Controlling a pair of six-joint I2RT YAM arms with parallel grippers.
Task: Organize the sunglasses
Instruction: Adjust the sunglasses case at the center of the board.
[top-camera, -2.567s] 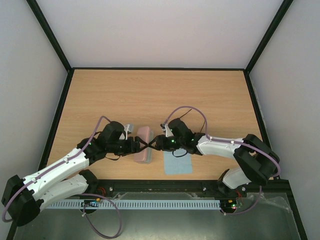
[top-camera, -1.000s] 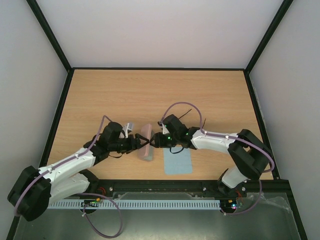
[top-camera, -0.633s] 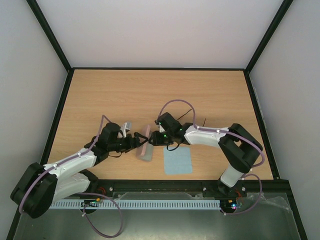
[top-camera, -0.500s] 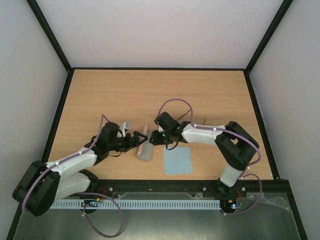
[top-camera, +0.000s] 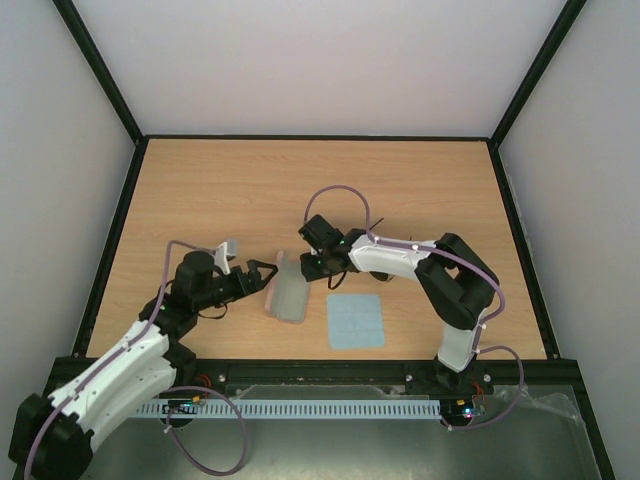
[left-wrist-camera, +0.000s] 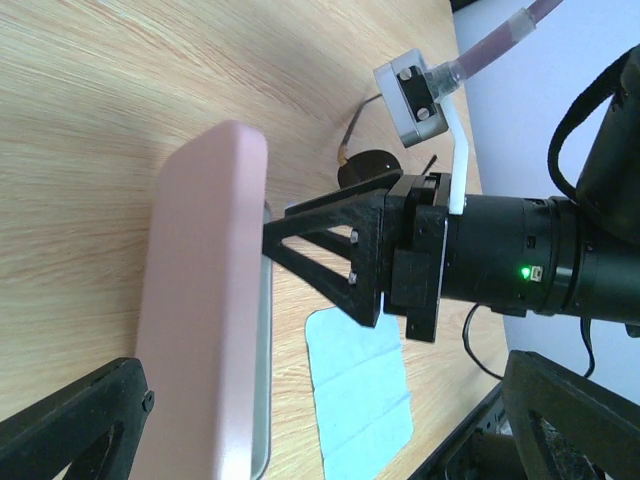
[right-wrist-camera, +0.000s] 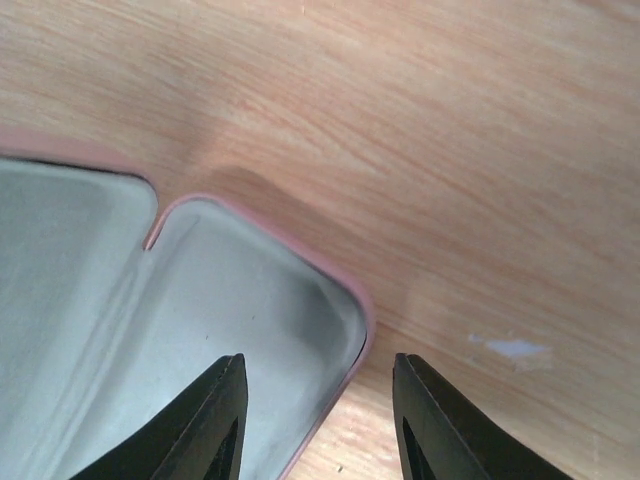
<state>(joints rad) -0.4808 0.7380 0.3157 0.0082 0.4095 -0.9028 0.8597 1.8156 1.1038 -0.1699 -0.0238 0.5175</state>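
Observation:
The pinkish case (top-camera: 288, 292) lies open near the table's front, its grey lining (right-wrist-camera: 120, 330) facing up. In the left wrist view its pink shell (left-wrist-camera: 200, 300) stands on edge. My right gripper (top-camera: 306, 263) is open, and in its wrist view (right-wrist-camera: 315, 425) it straddles the case's corner rim. My left gripper (top-camera: 264, 275) is open just left of the case and holds nothing (left-wrist-camera: 320, 440). The sunglasses (left-wrist-camera: 362, 166) show only as a dark lens and a thin arm behind the right gripper. The light blue cloth (top-camera: 356, 320) lies flat to the right of the case.
A black frame edges the wooden table (top-camera: 300, 190). The front rail (top-camera: 400, 368) runs just in front of the cloth. The right arm (top-camera: 440, 275) curls over the table's right front part. The purple cables loop above both wrists.
The case was shut and pinched between both grippers; it now lies open. The left arm has drawn back to the left, and the right gripper has moved left and farther back.

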